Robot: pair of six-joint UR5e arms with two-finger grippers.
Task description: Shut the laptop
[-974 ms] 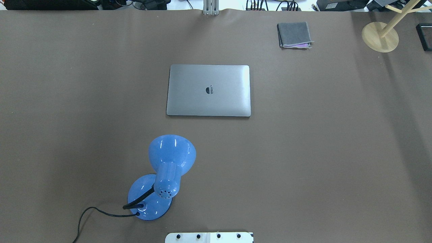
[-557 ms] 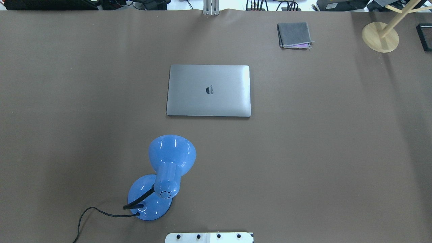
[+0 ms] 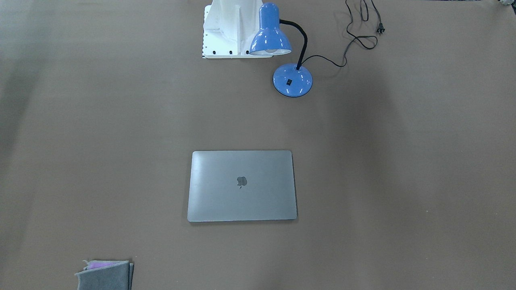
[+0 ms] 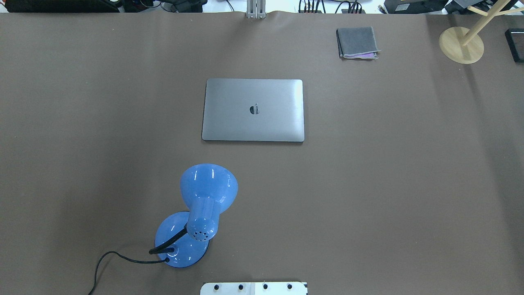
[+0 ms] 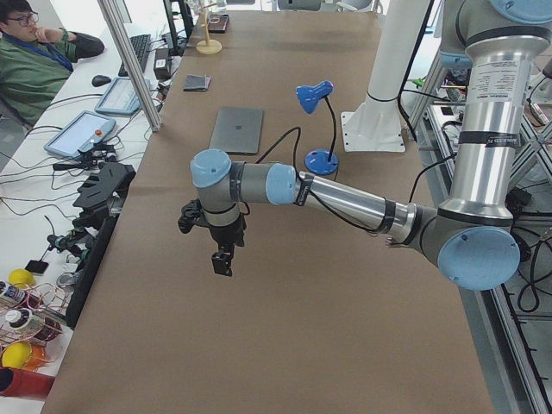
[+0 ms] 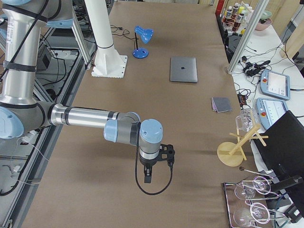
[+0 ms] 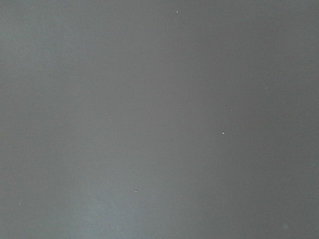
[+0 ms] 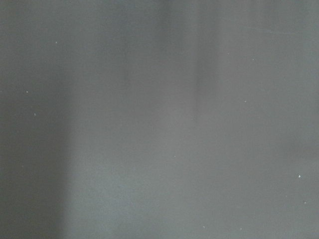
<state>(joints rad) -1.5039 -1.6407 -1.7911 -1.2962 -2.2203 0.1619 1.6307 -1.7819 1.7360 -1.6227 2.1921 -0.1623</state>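
Observation:
The grey laptop (image 4: 253, 110) lies flat on the brown table with its lid down, the apple logo facing up; it also shows in the front-facing view (image 3: 242, 186), the left view (image 5: 237, 129) and the right view (image 6: 184, 69). Neither gripper is near it. My left gripper (image 5: 223, 261) hangs over the table's left end, seen only in the left view. My right gripper (image 6: 147, 179) hangs over the table's right end, seen only in the right view. I cannot tell whether either is open or shut. Both wrist views show only bare table surface.
A blue desk lamp (image 4: 200, 213) with a black cord stands near the robot base (image 4: 254, 288). A folded grey cloth (image 4: 357, 42) lies at the far right. A wooden stand (image 4: 461, 44) sits at the far right corner. A person (image 5: 34, 60) sits beside the table.

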